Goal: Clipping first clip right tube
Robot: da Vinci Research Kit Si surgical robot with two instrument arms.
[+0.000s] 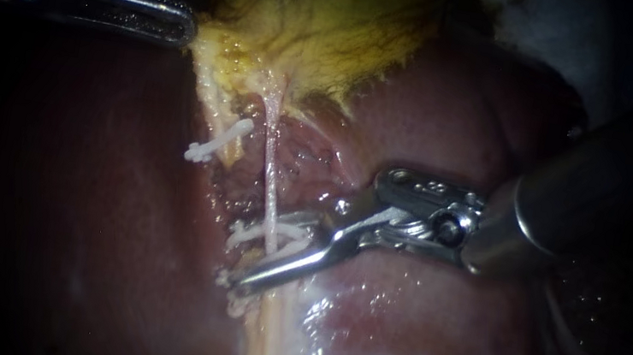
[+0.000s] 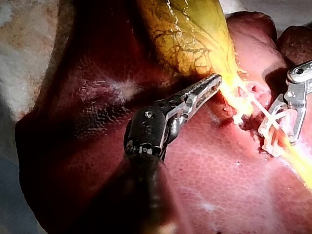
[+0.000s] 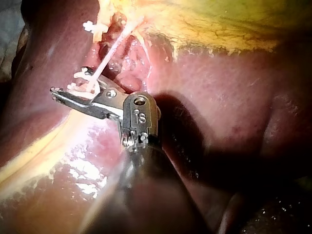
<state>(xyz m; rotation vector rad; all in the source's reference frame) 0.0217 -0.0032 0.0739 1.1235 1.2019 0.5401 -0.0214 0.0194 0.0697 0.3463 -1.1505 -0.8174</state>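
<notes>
— How is the left instrument [image 2: 214, 80] looking?
— It's showing slim silver jaws pierced with holes, and a black wrist with a screw behind them.
— And the right instrument [image 3: 69, 82]?
— It's gleaming silver, with a pin behind its jaws and a dark shaft.

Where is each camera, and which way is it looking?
Endoscope view: close over the tissue, facing the right tube under the gallbladder; the left instrument enters from the left, the right instrument from the right.
Left wrist view: on the left arm, looking along its instrument to the gallbladder it grips.
Right wrist view: on the right arm, looking along its instrument to the clip it holds around the tube.
Shared: both wrist views show the right instrument, tube and liver.
</notes>
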